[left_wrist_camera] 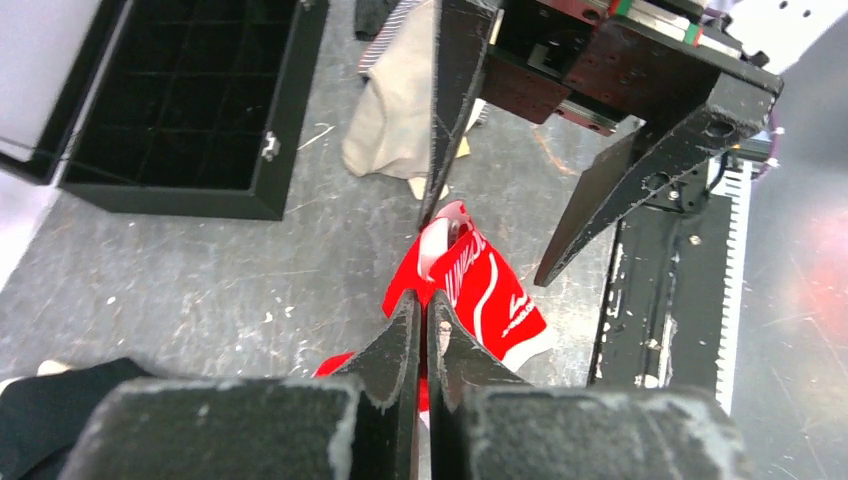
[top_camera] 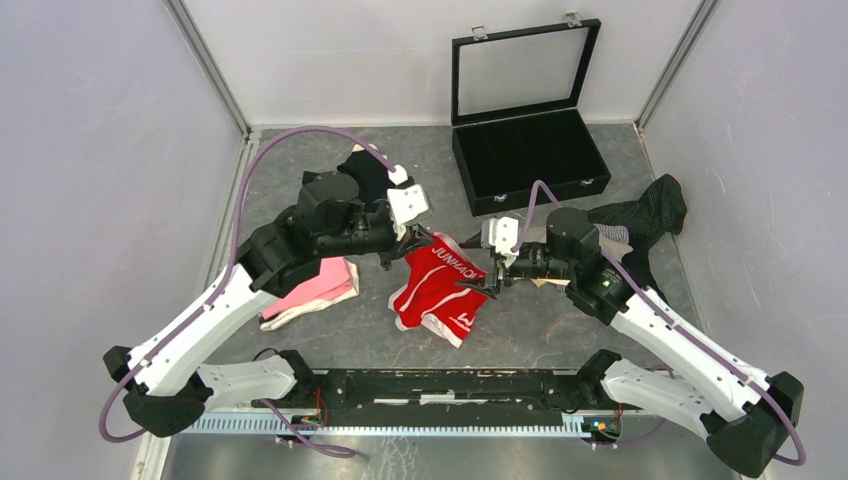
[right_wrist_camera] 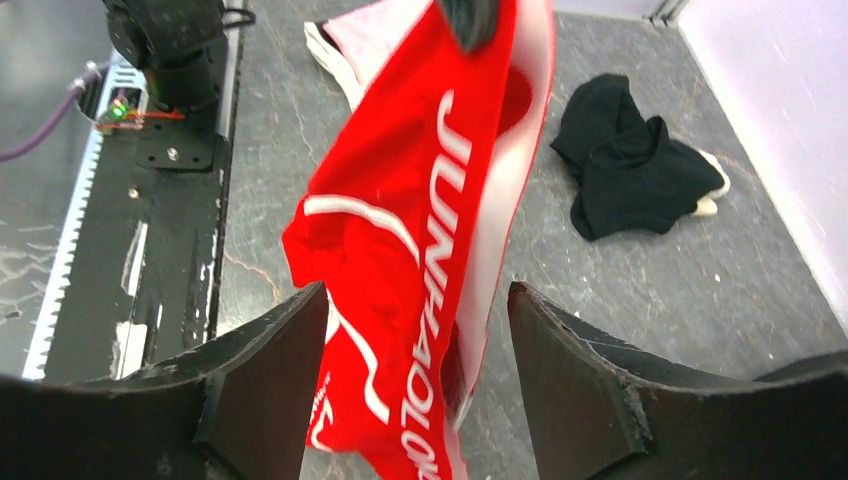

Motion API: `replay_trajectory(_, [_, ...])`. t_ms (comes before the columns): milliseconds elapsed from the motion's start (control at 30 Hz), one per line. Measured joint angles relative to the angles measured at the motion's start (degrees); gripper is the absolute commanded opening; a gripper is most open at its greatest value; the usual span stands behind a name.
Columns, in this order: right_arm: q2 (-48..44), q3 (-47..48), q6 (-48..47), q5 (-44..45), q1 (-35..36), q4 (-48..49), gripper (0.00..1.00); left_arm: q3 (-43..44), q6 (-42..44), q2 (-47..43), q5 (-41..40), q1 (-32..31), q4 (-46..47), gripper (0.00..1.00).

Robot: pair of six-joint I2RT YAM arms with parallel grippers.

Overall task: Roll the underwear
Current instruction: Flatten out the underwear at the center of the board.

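The red underwear [top_camera: 437, 290] with white lettering is lifted at its upper edge, its lower part hanging in the air. My left gripper [top_camera: 424, 243] is shut on that upper edge; in the left wrist view its jaws [left_wrist_camera: 425, 305] pinch red cloth [left_wrist_camera: 480, 290]. My right gripper [top_camera: 482, 285] is open at the cloth's right side. In the right wrist view the red cloth [right_wrist_camera: 400, 240] hangs between its spread fingers [right_wrist_camera: 265, 370] without being pinched. Pink underwear [top_camera: 318, 288] lies left, black underwear [top_camera: 366, 172] behind my left arm, and dark pinstriped underwear [top_camera: 650, 215] on beige cloth [left_wrist_camera: 390, 120] right.
A rigid black compartment case [top_camera: 530, 150] stands open at the back, its glass lid up against the rear wall. White walls with metal posts close in the table on three sides. The arms' black base rail [top_camera: 450, 385] runs along the near edge.
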Motion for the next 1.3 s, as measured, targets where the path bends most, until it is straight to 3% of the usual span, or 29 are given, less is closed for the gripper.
replay_trajectory(133, [-0.8, -1.5, -1.5, 1.8, 0.0, -2.3, 0.75, 1.1, 1.9, -1.4, -3.2, 0.1, -1.1, 0.02])
replay_trajectory(600, [-0.7, -2.8, -5.4, -0.5, 0.0, -6.7, 0.75, 1.3, 16.3, -7.6, -2.6, 0.0, -3.7, 0.02])
replay_trajectory(1000, [4.2, -3.6, -5.4, -4.1, 0.0, -6.5, 0.65, 1.9, 17.9, -7.9, -1.8, 0.0, -4.2, 0.02])
replay_trajectory(1300, [3.3, -9.0, -3.0, -4.6, 0.0, -4.5, 0.64, 2.0, 17.9, -7.8, -2.8, 0.0, -4.2, 0.02])
